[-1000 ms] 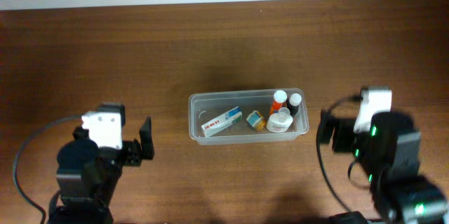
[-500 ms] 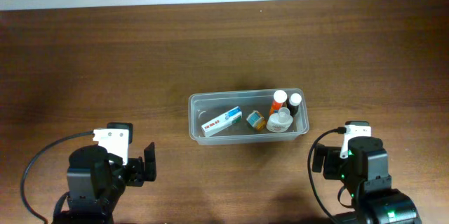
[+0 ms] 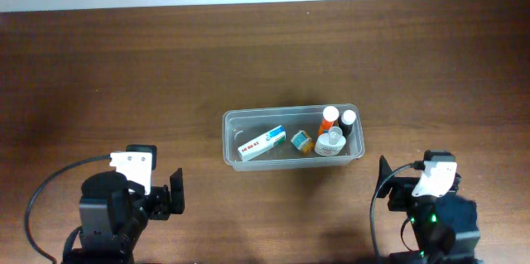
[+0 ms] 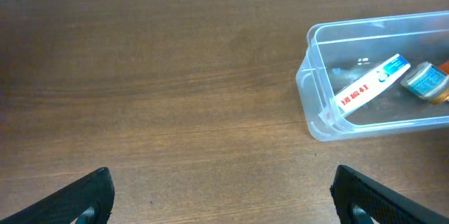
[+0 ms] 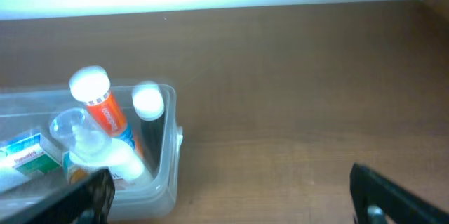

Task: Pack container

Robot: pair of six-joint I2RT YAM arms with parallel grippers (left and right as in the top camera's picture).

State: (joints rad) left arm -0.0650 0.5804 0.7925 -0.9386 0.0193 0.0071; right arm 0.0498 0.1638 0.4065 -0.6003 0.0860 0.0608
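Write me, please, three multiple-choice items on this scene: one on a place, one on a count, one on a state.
1. Where in the container does the white box lie?
A. Toward the left arm's end
B. Toward the right arm's end
C. Outside it
2. How many white-capped tubes are in it?
A. One
B. Two
C. Four
3. How is the left gripper?
A. Open and empty
B. Shut on the box
C. Shut on a tube
Key: 1 A, the box lies at that end and the tubes at the other; 2 B, the orange tube and the black tube; 3 A, its fingers stand wide apart over bare table.
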